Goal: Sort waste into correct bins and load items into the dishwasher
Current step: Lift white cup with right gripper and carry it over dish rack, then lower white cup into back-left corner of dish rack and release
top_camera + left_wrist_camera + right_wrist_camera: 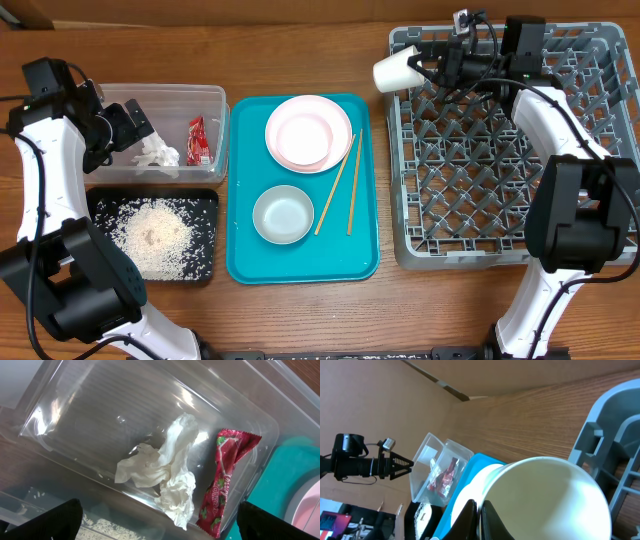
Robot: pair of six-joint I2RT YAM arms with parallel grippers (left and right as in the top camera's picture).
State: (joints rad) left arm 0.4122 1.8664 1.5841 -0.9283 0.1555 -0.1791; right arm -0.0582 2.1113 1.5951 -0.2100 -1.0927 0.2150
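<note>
A crumpled white tissue (156, 153) (167, 475) and a red snack wrapper (197, 140) (226, 480) lie in the clear tub (215, 100) (75, 405). Rice (155, 238) lies in the black tray (205, 200). My left gripper (135, 120) (157, 522) hangs open and empty above the tub. My right gripper (428, 68) (479, 520) is shut on the rim of the white cup (397, 70) (550, 502), held on its side at the far left corner of the grey rack (510, 150). The pink plate with a pinkish bowl (307, 132), a grey-white bowl (283, 214) and two chopsticks (345, 185) sit on the teal tray.
The teal tray (245, 260) lies between the bins and the rack. The rack's upright pegs fill its grid. Cardboard stands along the far table edge (470, 375).
</note>
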